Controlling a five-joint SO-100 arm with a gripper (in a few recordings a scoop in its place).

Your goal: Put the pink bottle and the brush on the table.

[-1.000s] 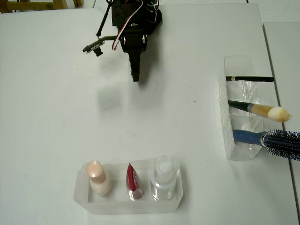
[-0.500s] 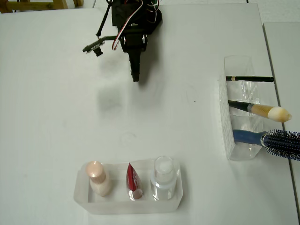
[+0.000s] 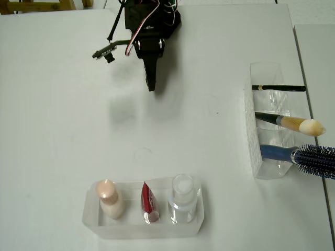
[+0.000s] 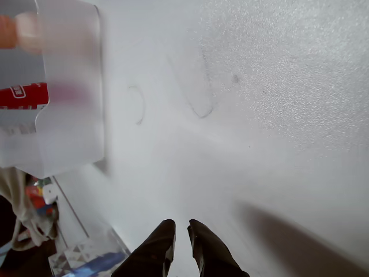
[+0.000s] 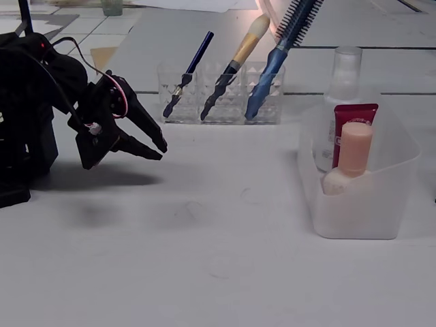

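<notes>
The large plain white table (image 3: pixel 63 136) took up most of the overhead view and carried everything else. At twelve o'clock sat the black arm, its two-finger gripper (image 3: pixel 151 83) pointing toward six o'clock and hanging just above the bare surface. In the wrist view the fingertips (image 4: pixel 163 231) were parted only by a thin gap, and the fixed view showed a modest spread with nothing between them, so the tool was slightly agape and empty.

At three o'clock stood a clear plastic holder with three slots (image 3: pixel 264 130), built to prop long items at a slant so their handles could be reached. It held a blue bristly hairbrush (image 3: pixel 314 156), the slim makeup brush with black handle, gold ferrule and cream tip (image 3: pixel 293 123) in the middle slot, and a thin black pencil (image 3: pixel 277 88).

At six o'clock lay a frosted translucent tray (image 3: pixel 94 222) whose walls kept its small containers upright. In it, left to right, were the pale peach-pink bottle with a narrower cap (image 3: pixel 110 198), a red sachet (image 3: pixel 149 201) and a clear bottle with a white cap (image 3: pixel 183 196).

Both task items rested in their containers, well apart from the gripper, so the job looked not yet begun.
</notes>
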